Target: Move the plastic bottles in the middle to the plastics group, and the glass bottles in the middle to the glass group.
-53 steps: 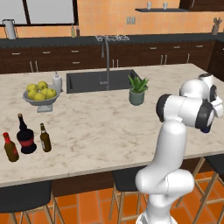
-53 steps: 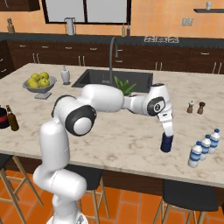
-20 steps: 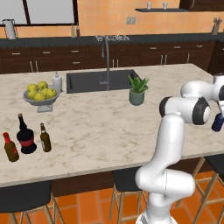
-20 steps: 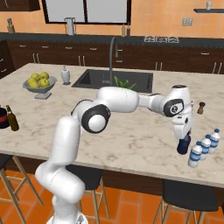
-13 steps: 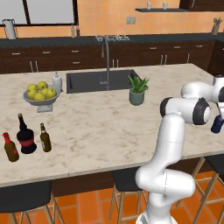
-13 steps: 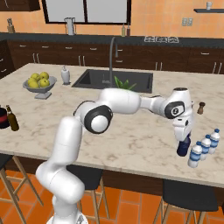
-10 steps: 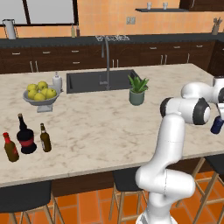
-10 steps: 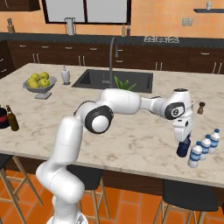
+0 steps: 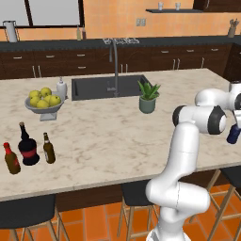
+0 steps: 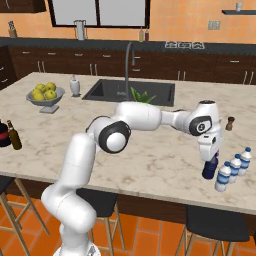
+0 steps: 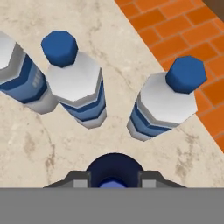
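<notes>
The gripper (image 10: 210,159) is closed on the squat dark blue bottle (image 10: 210,168), gripping it from above near the right end of the marble counter (image 10: 150,165). In the hand view the bottle's dark top (image 11: 113,168) sits between the two finger tips. Its base looks to be at or just above the counter, though the right base view is too small to settle whether it is touching.

The bottle is held upright just beside the plastics group, a short row of clear, blue-capped water bottles (image 10: 223,176) standing close to the counter's front edge. That position fits the task: the blue bottle belongs with these, and keeping it vertical lets it be set down without tipping into its neighbours. From above, two of them stand just ahead of the fingers, one (image 11: 76,83) to the left and one (image 11: 168,103) to the right, so the jaws will need to open without nudging either.

At the far left, the slim olive-brown bottle (image 9: 48,148) stands next to the black bottle with the red label (image 9: 28,147) and the red-capped brown bottle (image 9: 11,159).
</notes>
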{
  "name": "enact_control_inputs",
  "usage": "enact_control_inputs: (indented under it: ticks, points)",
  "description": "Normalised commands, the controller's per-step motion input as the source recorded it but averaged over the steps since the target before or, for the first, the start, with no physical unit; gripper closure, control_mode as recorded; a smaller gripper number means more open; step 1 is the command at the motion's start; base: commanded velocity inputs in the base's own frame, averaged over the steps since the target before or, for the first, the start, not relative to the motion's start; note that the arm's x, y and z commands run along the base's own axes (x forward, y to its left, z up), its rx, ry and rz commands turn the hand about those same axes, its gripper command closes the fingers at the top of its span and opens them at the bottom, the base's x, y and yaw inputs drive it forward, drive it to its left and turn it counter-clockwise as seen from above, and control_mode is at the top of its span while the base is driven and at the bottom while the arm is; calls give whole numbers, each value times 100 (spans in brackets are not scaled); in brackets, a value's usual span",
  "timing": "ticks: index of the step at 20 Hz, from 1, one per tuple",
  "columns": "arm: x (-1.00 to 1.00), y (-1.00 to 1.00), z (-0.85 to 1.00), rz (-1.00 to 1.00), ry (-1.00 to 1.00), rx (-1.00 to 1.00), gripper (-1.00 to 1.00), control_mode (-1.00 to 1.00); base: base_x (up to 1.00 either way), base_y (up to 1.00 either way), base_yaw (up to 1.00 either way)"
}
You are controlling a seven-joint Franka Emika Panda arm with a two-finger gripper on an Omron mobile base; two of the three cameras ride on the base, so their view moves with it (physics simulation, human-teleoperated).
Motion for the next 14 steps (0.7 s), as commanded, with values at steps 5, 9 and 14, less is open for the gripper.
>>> enact_control_inputs:
  ticks: [5,9,14]
  points:
    - [0,0,0,0,0,0,-100,-100,0,0,0]
    - [0,0,1,0,0,0,-100,-100,0,0,0]
    - [0,0,15,0,0,-1,-100,-100,0,0,0]
